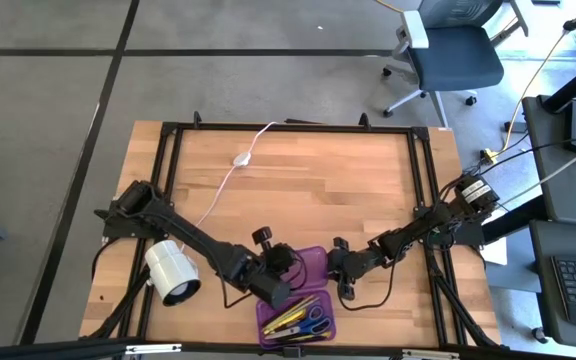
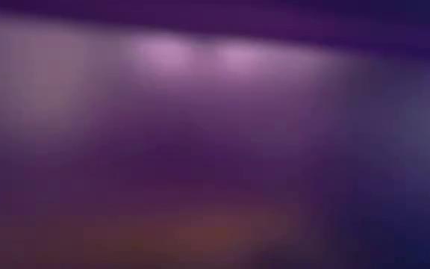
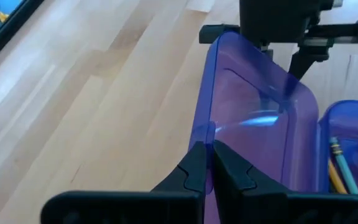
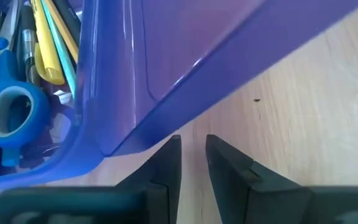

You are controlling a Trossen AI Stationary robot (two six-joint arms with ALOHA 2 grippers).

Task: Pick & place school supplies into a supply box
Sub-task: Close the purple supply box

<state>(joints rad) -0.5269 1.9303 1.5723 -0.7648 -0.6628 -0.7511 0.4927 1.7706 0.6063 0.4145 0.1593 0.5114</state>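
The purple supply box lies open near the table's near edge. Its near half holds pens, pencils and blue-handled scissors. Its other half, the lid, stands tilted up off the wood. My left gripper is shut on the lid's rim at the lid's left side. My right gripper is at the lid's right side, its fingers a narrow gap apart with only wood between them. The low view shows only blurred purple. My left gripper pinches the lid's long rim between its two fingers, coming slanted down from the table's left side. The lid is tilted up, clear of the wood along this edge. My right gripper has the lid's raised rim right over one fingertip; whether they touch, I cannot tell.
A white cylindrical lamp stands left of the box beside my left arm. A white cable with an oval switch runs to the far edge. The box is close to the table's near edge; bare wood lies beyond it.
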